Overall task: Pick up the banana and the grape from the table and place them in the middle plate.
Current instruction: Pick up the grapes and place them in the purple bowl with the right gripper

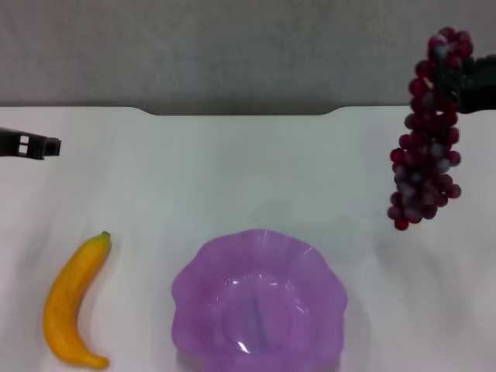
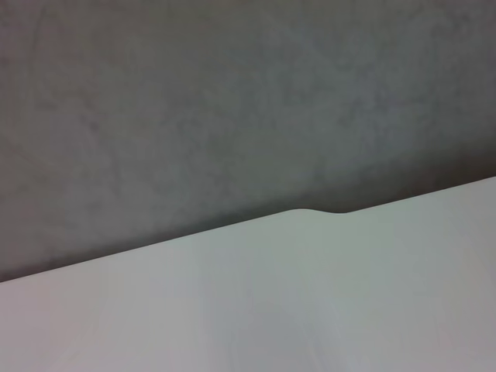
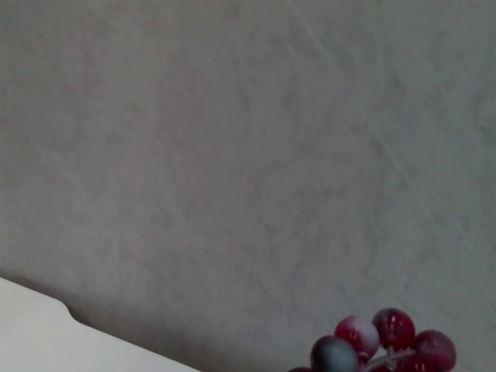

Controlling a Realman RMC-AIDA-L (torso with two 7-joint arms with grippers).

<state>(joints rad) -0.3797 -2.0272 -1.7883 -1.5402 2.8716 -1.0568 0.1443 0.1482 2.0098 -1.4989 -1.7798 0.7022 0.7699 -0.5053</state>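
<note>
White table (image 1: 232,170): only head view shows right gripper (image 1: 465,81) jaws clamping grape (image 1: 426,147); left jaws unclear.

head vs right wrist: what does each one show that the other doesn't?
Head only: the banana lying on the table, the empty purple plate, the left end effector at the left edge, and the right end effector holding the whole grape bunch aloft, right of the plate. Right wrist only: nothing extra. Both: a few grapes, the table's notched far edge, grey floor.
</note>
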